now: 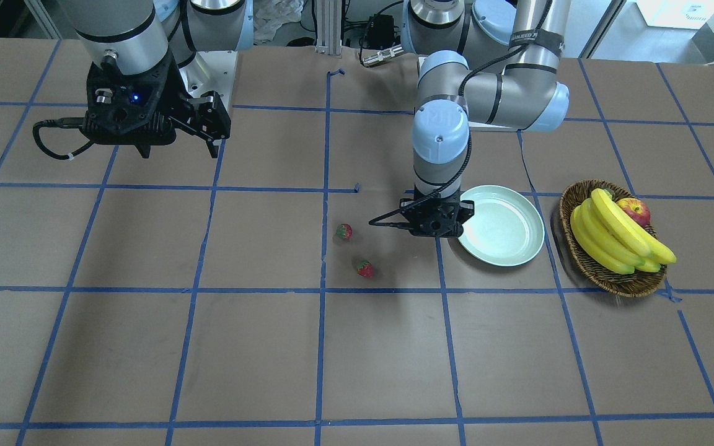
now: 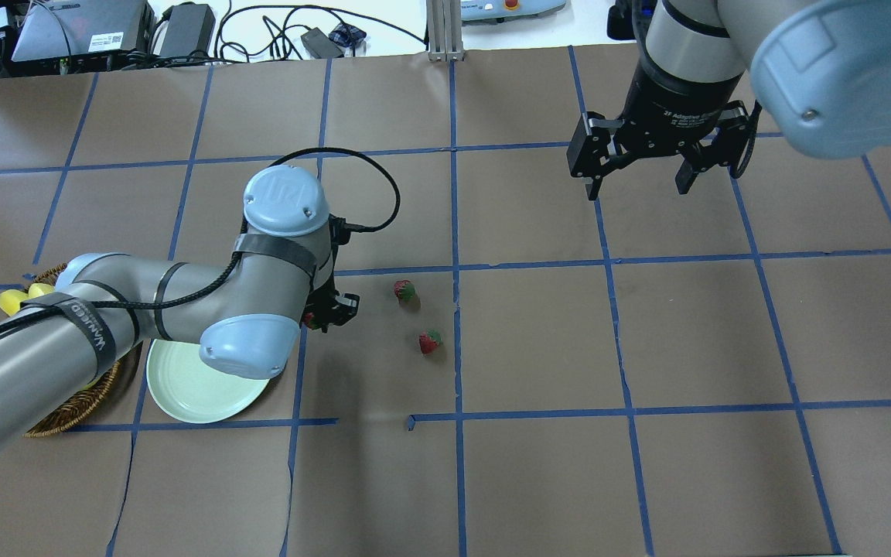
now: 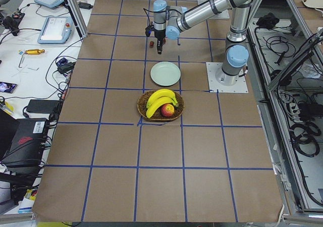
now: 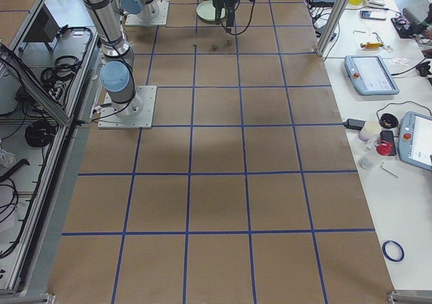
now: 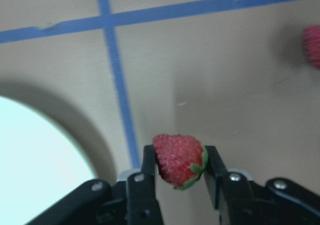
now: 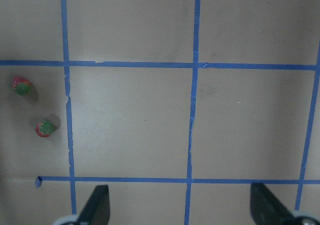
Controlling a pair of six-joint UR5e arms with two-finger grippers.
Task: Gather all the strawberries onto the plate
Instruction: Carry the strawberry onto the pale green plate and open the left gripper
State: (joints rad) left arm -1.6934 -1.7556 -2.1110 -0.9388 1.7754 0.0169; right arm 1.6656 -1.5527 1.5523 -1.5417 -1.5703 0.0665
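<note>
- The left jaws are closed on one strawberry (image 5: 177, 160), pinching its two flanks, with the green cap low on one side. It hangs over bare tabletop (image 1: 270, 347) just beside the plate's rim, not yet above the plate (image 1: 506, 226).
- The berry looks small and light, so weight should be no trouble. Its body tapers and is pitted, and a hard squeeze could push it out toward the tip. The best hold is probably across the widest part near the cap, about where the jaws now sit.
- The plate is shallow and glossy, so a berry let go from high up may roll or skid. A low release over the middle seems safer.
- Two more strawberries (image 1: 344, 231) (image 1: 365, 268) lie near each other on the tabletop, apart from the plate, with space around each for jaws to come down.
- The tabletop is flat, matt brown, crossed by blue tape lines (image 1: 326, 248).
- Past the plate stands a wicker basket (image 1: 586, 260) with bananas (image 1: 611, 238) and an apple (image 1: 634, 210).
- The right jaws hang wide open and empty, well apart from the berries.
- Benches with tablets (image 3: 53, 29) and cables line the room's side.
</note>
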